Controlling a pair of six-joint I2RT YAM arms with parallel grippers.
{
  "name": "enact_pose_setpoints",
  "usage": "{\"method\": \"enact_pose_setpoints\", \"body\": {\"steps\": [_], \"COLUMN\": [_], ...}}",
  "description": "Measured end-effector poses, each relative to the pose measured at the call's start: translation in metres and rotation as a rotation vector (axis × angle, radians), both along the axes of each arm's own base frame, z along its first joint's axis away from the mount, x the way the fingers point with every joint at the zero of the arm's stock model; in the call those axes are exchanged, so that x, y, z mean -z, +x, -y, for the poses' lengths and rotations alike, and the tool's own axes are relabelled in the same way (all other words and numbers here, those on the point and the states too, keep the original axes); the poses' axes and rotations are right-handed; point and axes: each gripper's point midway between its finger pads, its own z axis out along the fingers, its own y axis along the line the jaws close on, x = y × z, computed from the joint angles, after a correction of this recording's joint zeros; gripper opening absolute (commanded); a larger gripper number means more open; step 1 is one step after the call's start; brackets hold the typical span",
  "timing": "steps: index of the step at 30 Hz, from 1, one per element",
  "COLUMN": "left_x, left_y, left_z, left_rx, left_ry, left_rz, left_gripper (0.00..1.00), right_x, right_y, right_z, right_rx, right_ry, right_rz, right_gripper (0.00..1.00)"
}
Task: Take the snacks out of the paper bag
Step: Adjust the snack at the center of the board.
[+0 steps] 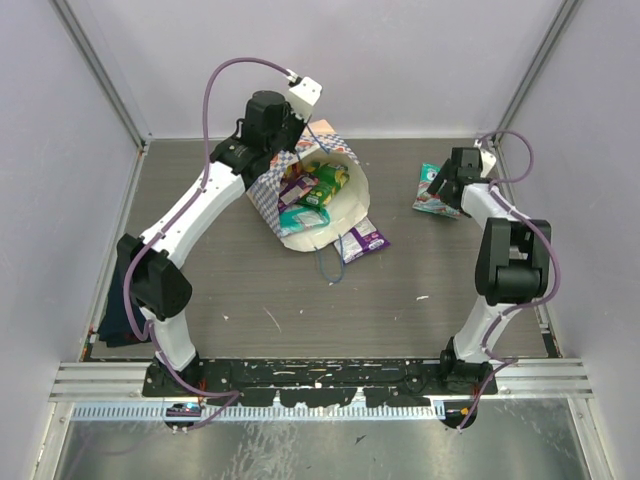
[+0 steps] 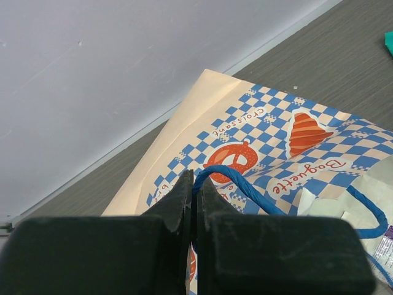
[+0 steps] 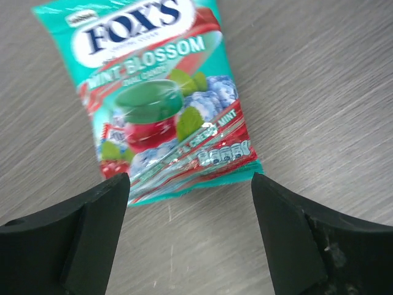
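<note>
The paper bag (image 1: pixel 330 215) lies on its side at mid-table, mouth open, with several snacks (image 1: pixel 318 188) in green and purple inside. My left gripper (image 2: pixel 196 178) is shut on the bag's blue cord handle (image 2: pixel 245 187), above the checkered paper bag (image 2: pixel 288 147). One purple packet (image 1: pixel 362 240) lies on the table just outside the bag's mouth. A teal packet (image 3: pixel 161 101) lies flat on the table at the right; my right gripper (image 3: pixel 190 184) stands open just short of its lower edge, touching nothing. From above, that gripper (image 1: pixel 446 184) hangs over the teal packet (image 1: pixel 432 200).
A dark blue cloth (image 1: pixel 118 300) lies at the left edge by the left arm. White walls with metal frame posts enclose the table on three sides. A second blue cord handle (image 1: pixel 330 265) trails on the table in front of the bag.
</note>
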Motion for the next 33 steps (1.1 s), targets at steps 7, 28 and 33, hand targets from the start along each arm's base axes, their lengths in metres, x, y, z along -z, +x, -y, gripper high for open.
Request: {"method": "enact_pose_setpoints", "body": {"steps": [7, 28, 33], "left_x": [0.000, 0.003, 0.004], "left_y": [0.001, 0.008, 0.007], "left_z": [-0.002, -0.009, -0.009], "left_rx": [-0.007, -0.007, -0.005], "left_ry": [0.003, -0.002, 0.001], "left_rz": [0.002, -0.016, -0.021], "left_gripper": [0.00, 0.00, 0.00], "right_x": [0.065, 0.044, 0.033], "right_y": [0.013, 0.111, 0.076], "right_z": [0.007, 0.051, 0.038], "right_rx": [0.050, -0.068, -0.058], "right_ry": [0.041, -0.275, -0.250], "right_rz": [-0.110, -0.148, -0.158], "right_gripper": [0.66, 0.94, 0.98]}}
